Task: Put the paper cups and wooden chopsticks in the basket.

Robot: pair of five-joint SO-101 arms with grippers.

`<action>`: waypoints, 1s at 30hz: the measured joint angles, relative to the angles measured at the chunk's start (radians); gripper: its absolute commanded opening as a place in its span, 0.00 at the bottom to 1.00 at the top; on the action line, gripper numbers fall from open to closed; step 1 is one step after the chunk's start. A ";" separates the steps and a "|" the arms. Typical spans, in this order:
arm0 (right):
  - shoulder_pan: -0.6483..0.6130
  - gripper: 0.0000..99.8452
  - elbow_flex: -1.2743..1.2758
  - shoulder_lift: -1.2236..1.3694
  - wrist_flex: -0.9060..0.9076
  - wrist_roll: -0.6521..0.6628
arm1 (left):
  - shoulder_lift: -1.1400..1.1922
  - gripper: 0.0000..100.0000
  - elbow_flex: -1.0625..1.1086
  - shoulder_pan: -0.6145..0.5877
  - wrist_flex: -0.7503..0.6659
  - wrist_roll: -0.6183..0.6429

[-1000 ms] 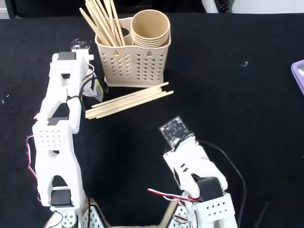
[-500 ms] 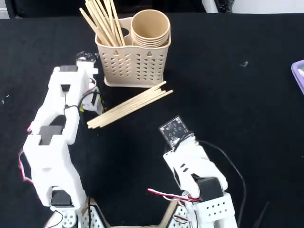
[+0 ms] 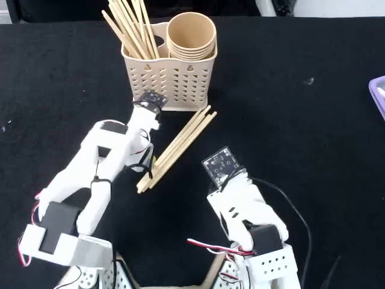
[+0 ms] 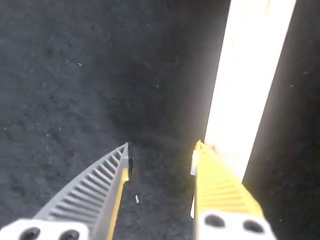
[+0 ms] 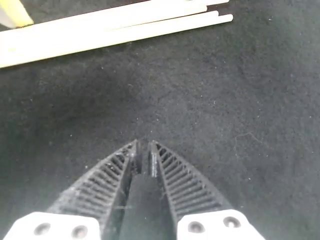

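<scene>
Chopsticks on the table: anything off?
Yes. The loose chopsticks lie slanted on the cloth in front of the basket, not in it. The left arm's jaws stand open over bare cloth, the bundle beside the yellow one, not between them.

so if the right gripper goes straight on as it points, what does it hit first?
Probably the black table just ahead of the right gripper; if it runs level, the loose chopsticks lying across its path. Depth is unclear.

A black-covered table (image 3: 313,150) carries a pale slotted basket (image 3: 171,81) at upper centre, a loose bundle of chopsticks (image 3: 174,149) lying diagonally just below it, and a purple object (image 3: 379,93) at the right edge.
</scene>
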 measured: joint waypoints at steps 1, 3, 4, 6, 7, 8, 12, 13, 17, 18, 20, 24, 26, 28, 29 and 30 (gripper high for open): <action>0.000 0.04 0.000 0.000 0.000 0.000 | -0.008 0.21 0.003 -0.003 0.000 -0.003; 0.000 0.04 0.000 0.000 0.000 0.000 | -0.014 0.21 0.003 -0.021 0.000 -0.002; 0.000 0.04 0.000 0.000 0.000 0.000 | -0.020 0.21 0.002 -0.029 0.006 -0.005; 0.000 0.04 0.000 0.000 0.000 0.000 | -0.040 0.21 -0.018 -0.034 0.044 -0.021; 0.000 0.04 0.000 0.000 0.000 0.000 | -0.051 0.21 -0.032 -0.034 0.064 -0.028; 0.000 0.04 0.000 0.000 0.000 0.000 | -0.063 0.21 -0.044 -0.032 0.083 -0.035; 0.006 0.01 0.000 0.000 0.000 0.000 | -0.107 0.21 -0.112 -0.014 0.189 -0.098; 0.018 0.01 0.000 0.000 0.000 0.000 | -0.114 0.21 -0.124 0.003 0.218 -0.121; 0.112 0.01 0.000 0.000 0.000 -0.008 | -0.115 0.24 -0.153 0.063 0.275 -0.186; 0.130 0.01 0.000 0.000 0.000 -0.021 | -0.110 0.25 -0.160 0.074 0.278 -0.190; 0.160 0.01 0.000 0.000 0.000 -0.044 | -0.089 0.27 -0.163 0.094 0.282 -0.190; 0.172 0.01 0.000 0.000 0.000 -0.054 | -0.052 0.26 -0.163 0.121 0.281 -0.163; 0.170 0.01 0.000 0.000 0.000 -0.054 | -0.032 0.26 -0.163 0.124 0.249 -0.155; 0.170 0.01 0.000 0.000 0.000 -0.054 | -0.006 0.26 -0.158 0.130 0.195 -0.135; 0.170 0.01 0.000 0.000 0.000 -0.054 | 0.011 0.26 -0.149 0.133 0.164 -0.124; 0.170 0.01 0.000 0.000 0.000 -0.054 | 0.031 0.26 -0.143 0.135 0.140 -0.115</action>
